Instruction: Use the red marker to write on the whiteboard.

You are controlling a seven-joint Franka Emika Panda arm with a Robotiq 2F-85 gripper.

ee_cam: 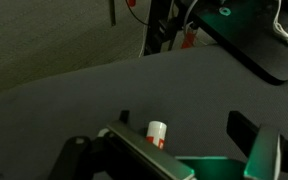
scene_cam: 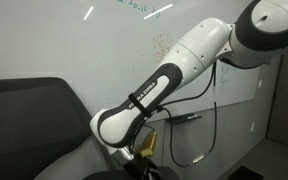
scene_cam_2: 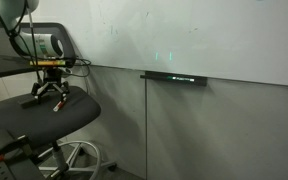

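The whiteboard (scene_cam: 94,40) is a large glossy white wall board with faint scribbles; in an exterior view (scene_cam_2: 184,35) a thin dark ledge (scene_cam_2: 174,77) runs along its lower edge. The red marker (ee_cam: 157,133), white-bodied with a red band, lies on a black office chair seat (ee_cam: 104,90). It also shows as a small reddish stick in an exterior view (scene_cam_2: 56,108). My gripper (ee_cam: 184,128) is open just above the seat, fingers spread on either side of the marker, which sits nearer one finger. The gripper's fingers show in only one exterior view (scene_cam_2: 52,97) (scene_cam: 144,150).
The chair's backrest (scene_cam: 29,105) rises beside the arm, and its wheeled base (scene_cam_2: 76,155) stands on the floor. A grey wall panel (scene_cam_2: 219,130) lies below the whiteboard. Cables (scene_cam: 212,125) hang from the arm. A dark stand (ee_cam: 254,40) is beyond the seat.
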